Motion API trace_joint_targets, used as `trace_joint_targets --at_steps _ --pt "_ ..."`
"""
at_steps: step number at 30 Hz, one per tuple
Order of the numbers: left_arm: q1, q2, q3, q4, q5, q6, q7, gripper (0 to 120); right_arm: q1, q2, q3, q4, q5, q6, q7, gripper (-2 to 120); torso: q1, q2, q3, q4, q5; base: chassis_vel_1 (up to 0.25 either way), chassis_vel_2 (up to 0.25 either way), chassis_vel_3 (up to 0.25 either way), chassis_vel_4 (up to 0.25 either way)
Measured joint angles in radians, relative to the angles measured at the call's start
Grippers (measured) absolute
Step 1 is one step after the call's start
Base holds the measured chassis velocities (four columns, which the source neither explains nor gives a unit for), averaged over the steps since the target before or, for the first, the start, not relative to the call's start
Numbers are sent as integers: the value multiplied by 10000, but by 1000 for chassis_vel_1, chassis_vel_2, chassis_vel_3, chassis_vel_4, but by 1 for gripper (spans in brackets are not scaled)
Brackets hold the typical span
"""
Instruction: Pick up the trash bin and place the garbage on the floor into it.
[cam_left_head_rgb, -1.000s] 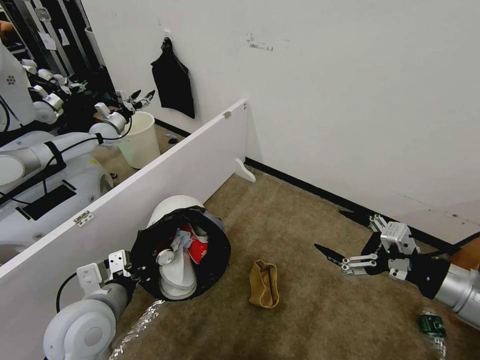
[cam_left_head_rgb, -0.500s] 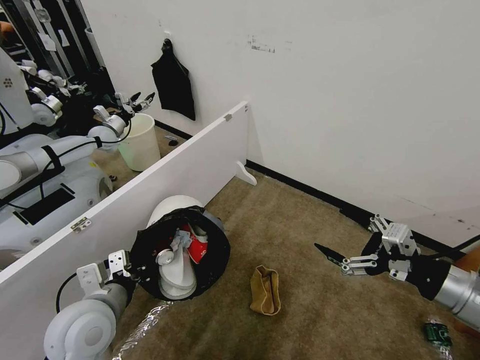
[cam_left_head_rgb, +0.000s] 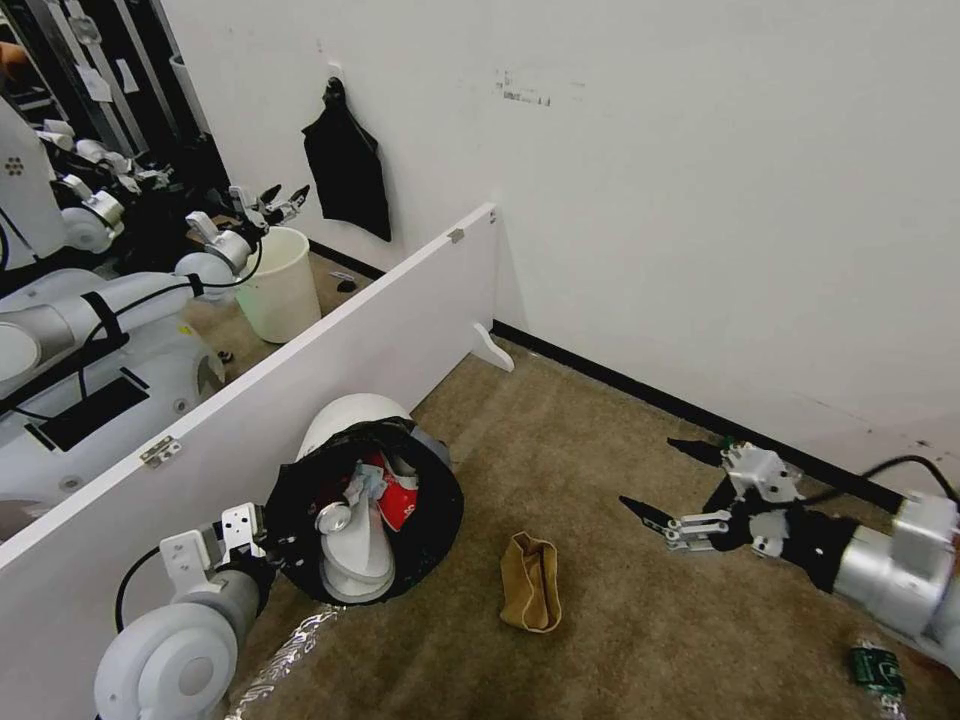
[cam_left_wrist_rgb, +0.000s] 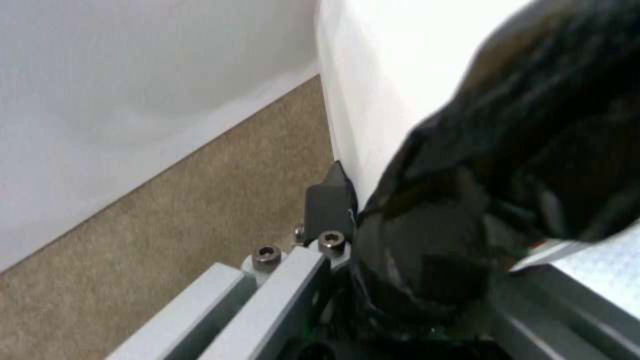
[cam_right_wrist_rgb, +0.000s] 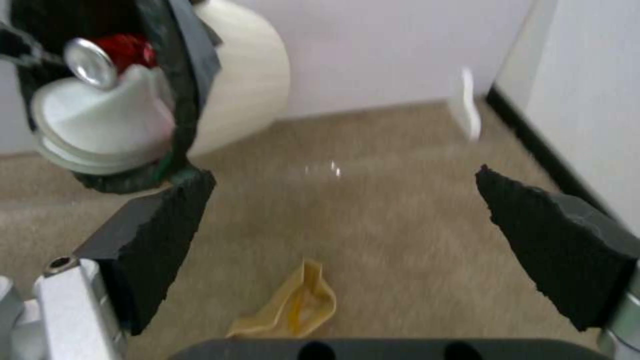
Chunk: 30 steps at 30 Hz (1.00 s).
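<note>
My left gripper (cam_left_head_rgb: 262, 538) is shut on the rim of the trash bin (cam_left_head_rgb: 352, 418), a white bin with a black bag, held tilted above the floor (cam_left_head_rgb: 600, 640) with its mouth facing me. White slippers (cam_left_head_rgb: 352, 560), a red can (cam_left_head_rgb: 398, 492) and tissue lie inside. In the left wrist view the black bag (cam_left_wrist_rgb: 467, 200) is bunched against one finger (cam_left_wrist_rgb: 330, 196). A brown paper bag (cam_left_head_rgb: 530, 582) lies on the carpet in front of the bin. My right gripper (cam_left_head_rgb: 662, 478) hovers open to the right of it. The right wrist view has the paper bag (cam_right_wrist_rgb: 293, 306) below my open right gripper (cam_right_wrist_rgb: 345, 180), with the bin (cam_right_wrist_rgb: 247, 85) beyond.
A white partition panel (cam_left_head_rgb: 350, 330) runs along the left, its foot (cam_left_head_rgb: 492, 346) on the carpet. The white wall with a black baseboard (cam_left_head_rgb: 620, 378) closes the back. A green-labelled bottle (cam_left_head_rgb: 878, 670) lies at the bottom right. A cream bucket (cam_left_head_rgb: 280, 282) and another robot stand beyond the partition.
My right gripper has moved left and slightly away from me, closer to the paper bag, with both fingers now spread in view. The bin stays held in place.
</note>
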Motion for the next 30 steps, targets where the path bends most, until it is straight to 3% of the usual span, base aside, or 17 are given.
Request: trace_joint_targets --at_steps 1,6,10,12,13,14,16,23,27,29,30 --pt "0 0 0 0 0 0 0 0 0 0 0 0 0 0 0 100 0 0 0 0 0 0 0 0 0" --pt "40 -193 289 -26 363 1 175 0 -589 -1796 -136 -519 1284 -78 1275 100 0 0 0 -5 0 0 0 0 0" --pt "17 -286 424 25 502 -1 239 0 -873 -2576 -81 -801 1822 -41 1590 100 0 0 0 -5 0 0 0 0 0" --pt "-60 -387 522 163 598 -2 280 0 -1483 -3563 187 -1097 2384 47 1928 100 0 0 0 -6 -1 0 0 0 0" --pt "-60 -387 522 163 598 -2 280 0 -1483 -3563 187 -1097 2384 47 1928 100 0 0 0 -6 -1 0 0 0 0" --pt "-119 -427 539 241 618 -4 287 0 -1909 -4078 362 -1212 2653 95 2148 100 0 0 1 -2 -2 0 0 0 0" --pt "-143 -438 542 268 621 -6 288 0 -2124 -4323 465 -1258 2787 117 2263 100 0 0 0 -6 -2 0 0 0 0" --pt "-490 -476 390 650 578 -10 296 0 -4455 -7010 1938 -1885 4658 277 4121 100 0 0 0 -5 -4 0 0 0 0" --pt "-517 -482 305 728 564 -11 296 0 -5083 -7825 2416 -2208 5413 264 4646 100 0 0 0 -4 -2 0 0 0 0" --pt "-521 -500 192 798 536 -13 295 0 -5859 -8837 2891 -2748 6343 164 5240 100 1 0 0 -1 -3 0 0 0 0" --pt "-521 -500 192 798 536 -13 295 0 -5859 -8837 2891 -2748 6343 164 5240 100 1 0 0 -1 -3 0 0 0 0"
